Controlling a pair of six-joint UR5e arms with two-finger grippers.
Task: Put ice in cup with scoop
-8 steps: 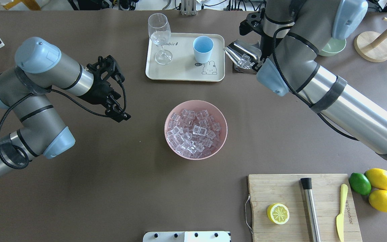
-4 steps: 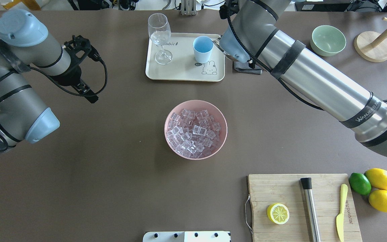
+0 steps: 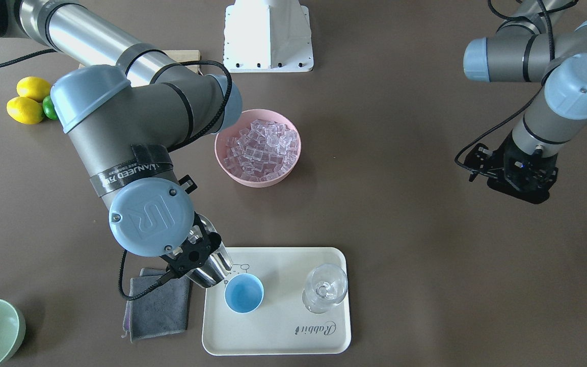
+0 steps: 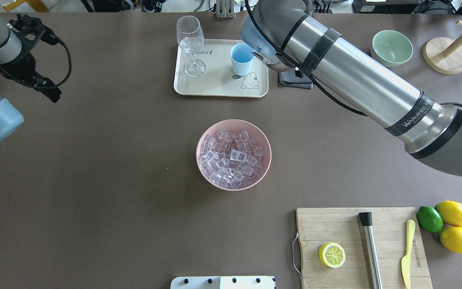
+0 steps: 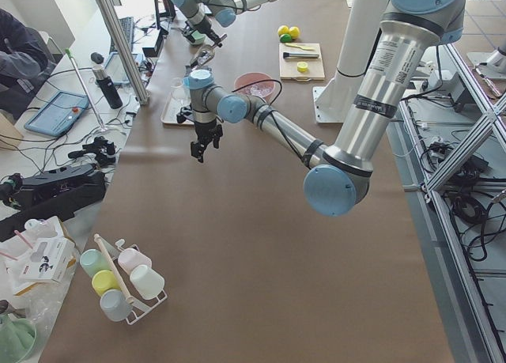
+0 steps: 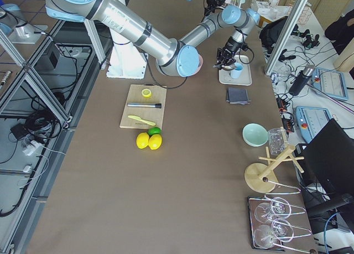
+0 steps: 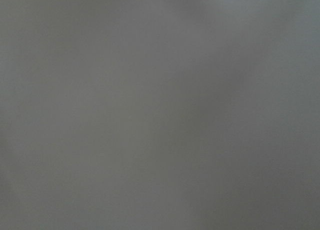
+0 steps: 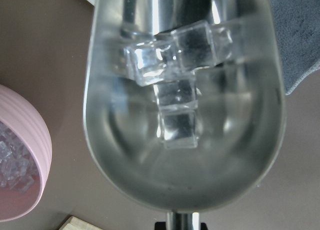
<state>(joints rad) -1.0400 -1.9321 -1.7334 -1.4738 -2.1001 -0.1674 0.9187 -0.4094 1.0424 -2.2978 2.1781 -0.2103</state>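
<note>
Ice (image 8: 176,97) is being held in the scoop (image 3: 213,268), grasped by the right pincer (image 3: 194,255); the cup (image 3: 243,293) just beside it is sitting empty, pouring apparently remaining.

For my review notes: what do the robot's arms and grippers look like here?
The right arm and left arm are silver-grey tubes with light-blue joint caps; one right-arm cap bears a UR logo. A black band on the right arm reads WANJEED. Black cables loop along both. The right gripper and left gripper are black.
</note>
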